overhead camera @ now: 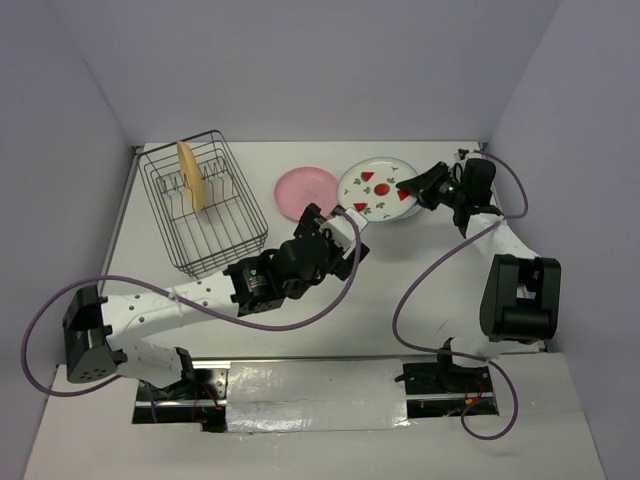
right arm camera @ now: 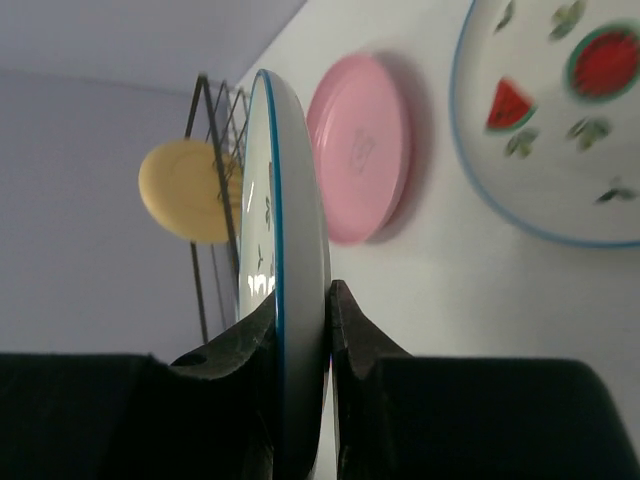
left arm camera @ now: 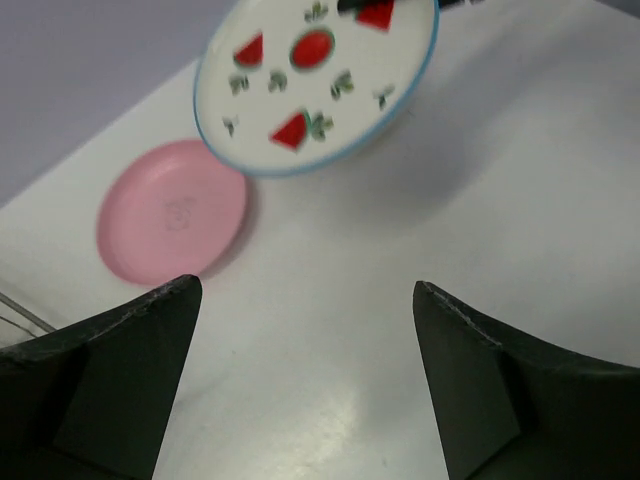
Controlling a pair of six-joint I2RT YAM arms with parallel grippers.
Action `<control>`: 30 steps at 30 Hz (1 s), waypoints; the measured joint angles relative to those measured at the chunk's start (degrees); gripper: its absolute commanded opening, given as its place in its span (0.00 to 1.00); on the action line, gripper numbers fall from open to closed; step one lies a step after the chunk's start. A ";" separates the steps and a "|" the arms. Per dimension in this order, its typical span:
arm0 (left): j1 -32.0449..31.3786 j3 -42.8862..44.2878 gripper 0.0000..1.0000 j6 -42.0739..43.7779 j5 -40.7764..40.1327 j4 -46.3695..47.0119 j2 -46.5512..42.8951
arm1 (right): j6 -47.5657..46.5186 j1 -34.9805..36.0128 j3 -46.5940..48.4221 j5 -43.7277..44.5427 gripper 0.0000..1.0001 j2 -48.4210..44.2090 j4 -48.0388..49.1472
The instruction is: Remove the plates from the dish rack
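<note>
Now my right claw (right arm camera: 300, 300) pinches the white plate (overhead camera: 375, 192) by its right rim, so I reckon it can go down flat beside the pink plate (overhead camera: 306, 188) on the desk (overhead camera: 385, 262). My left claw (left arm camera: 305, 290) gapes wide, empty. The yellow plate (overhead camera: 190, 175) stands in the dish rack (overhead camera: 228, 250), far left.

1. Right wrist view: the gripped plate (right arm camera: 292, 230) shows edge-on only. Its near rim is buried between the fingers of the right tool (right arm camera: 300, 300), and it screens part of the dish rack (right arm camera: 228, 120).
2. There, a second white plate (right arm camera: 540, 150) runs off the top and right edges.
3. Left wrist view: the gripped plate (left arm camera: 315, 90) is blurred and its top is cropped. The right tool is only a dark sliver at that edge.
4. From above, whether the second white plate lies under the gripped one cannot be told.
</note>
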 measured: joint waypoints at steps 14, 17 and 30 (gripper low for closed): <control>7.30 -23.47 0.99 -14.56 10.84 9.38 -6.01 | -6.86 -3.78 11.28 13.29 0.00 15.96 5.55; 7.30 -23.91 0.99 -14.53 9.90 11.58 -6.84 | -8.04 -3.78 17.03 14.95 0.00 20.59 5.31; 7.67 -23.93 0.99 -16.06 10.80 15.04 -7.10 | -9.70 -3.74 20.79 17.20 0.00 28.87 5.35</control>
